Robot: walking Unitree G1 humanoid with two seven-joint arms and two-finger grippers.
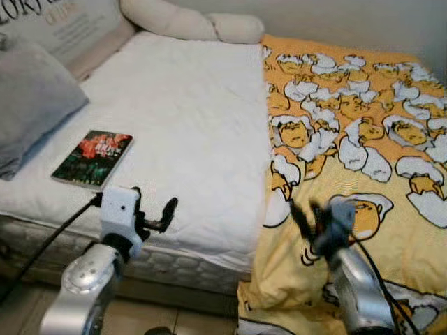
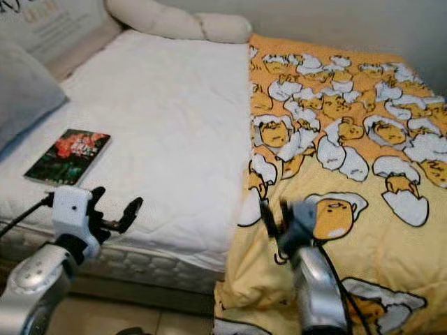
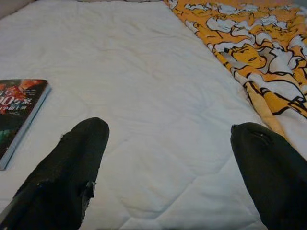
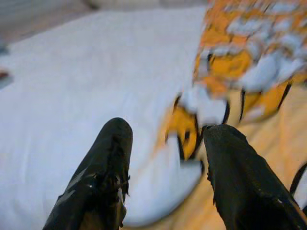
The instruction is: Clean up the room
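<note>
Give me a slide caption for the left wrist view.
Open left tool over white quilted mattress, dark paperback book and yellow cartoon-print blanket flanking.

Soft, even light falls over the bed (image 1: 188, 125), bright on its white cover, with only faint shadows in the quilting. The right pincer (image 1: 312, 213) near the bed's front edge is smeared by motion blur. The right wrist view is blurred beyond the fingers, the yellow blanket (image 4: 249, 62) most.

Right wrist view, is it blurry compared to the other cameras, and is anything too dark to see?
Right wrist view: smeared, the yellow blanket print streaked, though the open black fingers stay fairly sharp. Left wrist view: crisp, book and quilt stitching clear. Eye views: evenly lit, no glare; the right gripper looks slightly blurred. Nothing is too dark.
</note>
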